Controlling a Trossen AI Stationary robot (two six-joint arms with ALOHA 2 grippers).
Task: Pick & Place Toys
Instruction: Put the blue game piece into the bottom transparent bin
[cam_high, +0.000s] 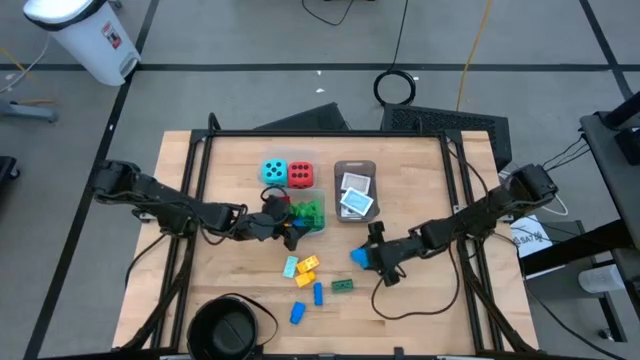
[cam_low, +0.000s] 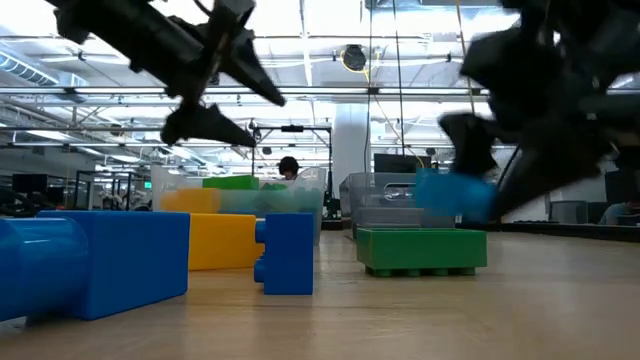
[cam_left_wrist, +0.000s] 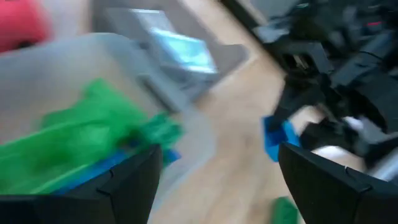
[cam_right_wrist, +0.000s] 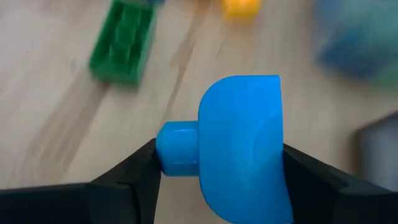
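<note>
Right gripper (cam_right_wrist: 217, 165) is pinching the blue brick (cam_right_wrist: 239, 146) between its fingers; green brick (cam_right_wrist: 123, 42) ahead. Seat the grip squarely before lifting. Left gripper (cam_left_wrist: 214, 171) is hanging spread.

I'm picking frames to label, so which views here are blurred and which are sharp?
High view: sharp all over, even light. Low view: near blue brick and green brick fairly crisp, both arms dark and smeared against the bright ceiling lights. Left wrist view: heavily blurred throughout, green bricks smeared in the clear tub. Right wrist view: held blue brick sharp, background blurred.
</note>
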